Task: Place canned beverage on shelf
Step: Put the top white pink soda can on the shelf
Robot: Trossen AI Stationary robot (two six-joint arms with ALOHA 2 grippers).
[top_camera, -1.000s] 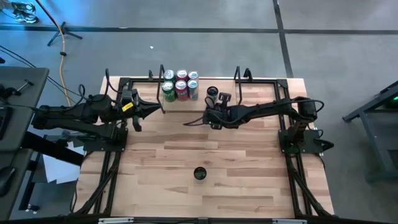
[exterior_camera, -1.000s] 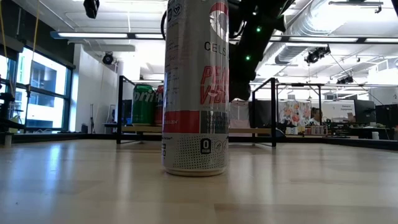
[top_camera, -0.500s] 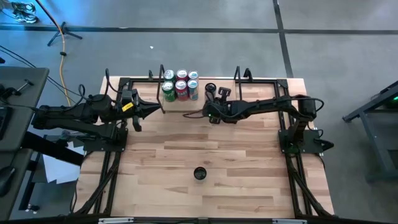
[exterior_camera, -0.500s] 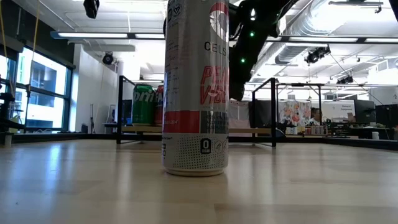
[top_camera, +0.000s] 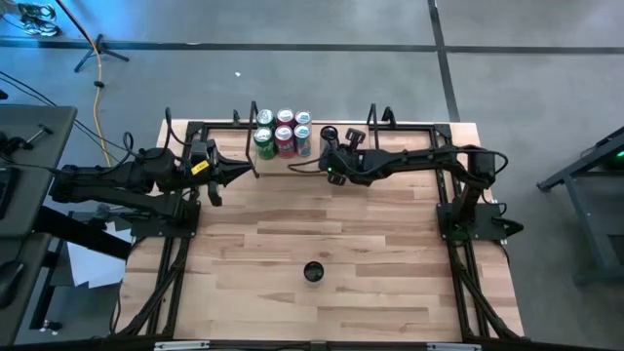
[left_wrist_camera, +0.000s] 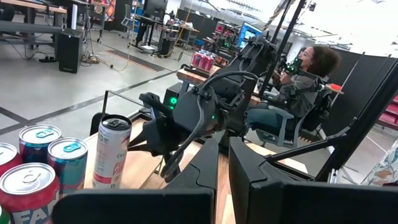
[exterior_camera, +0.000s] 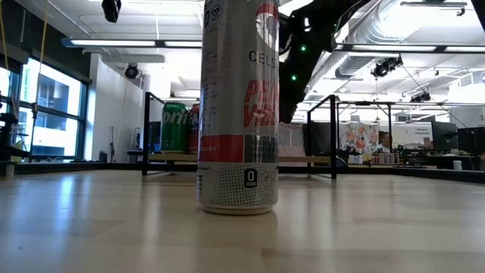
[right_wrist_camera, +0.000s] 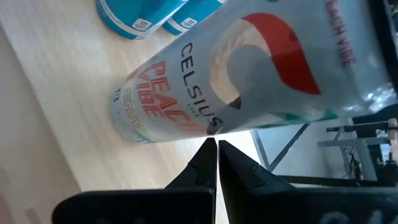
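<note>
A tall white Celsius can (top_camera: pixel 329 135) (left_wrist_camera: pixel 112 152) stands upright on the shelf (top_camera: pixel 351 148) at the table's far edge, right beside a blue can (left_wrist_camera: pixel 67 165). Further left on the shelf are a red can (top_camera: pixel 285 142) and a green can (top_camera: pixel 264 144). My right gripper (top_camera: pixel 331 152) (right_wrist_camera: pixel 212 147) is shut, its fingertips at the Celsius can's near side. My left gripper (top_camera: pixel 234 174) is shut and holds still by the shelf's left upright, touching nothing. My right gripper has its shut fingertips (right_wrist_camera: pixel 205 155) against the Celsius can's side wall (right_wrist_camera: pixel 205 127), above mid-height. The fingers come from the table's near-right side, slanting down. The can stays upright on its base beside the blue can.
A second Celsius can (top_camera: pixel 313 271) (exterior_camera: pixel 237 106) stands alone near the table's front centre, with bare wood around it. Black wire uprights (top_camera: pixel 378 117) (top_camera: pixel 252 112) close the shelf's two ends. A person (left_wrist_camera: pixel 298 87) sits beyond the table.
My right gripper has moved toward the table's far edge, staying shut. The Celsius can in front of it has slid a little toward the far edge along the shelf, upright, ending closer in line with the other cans.
</note>
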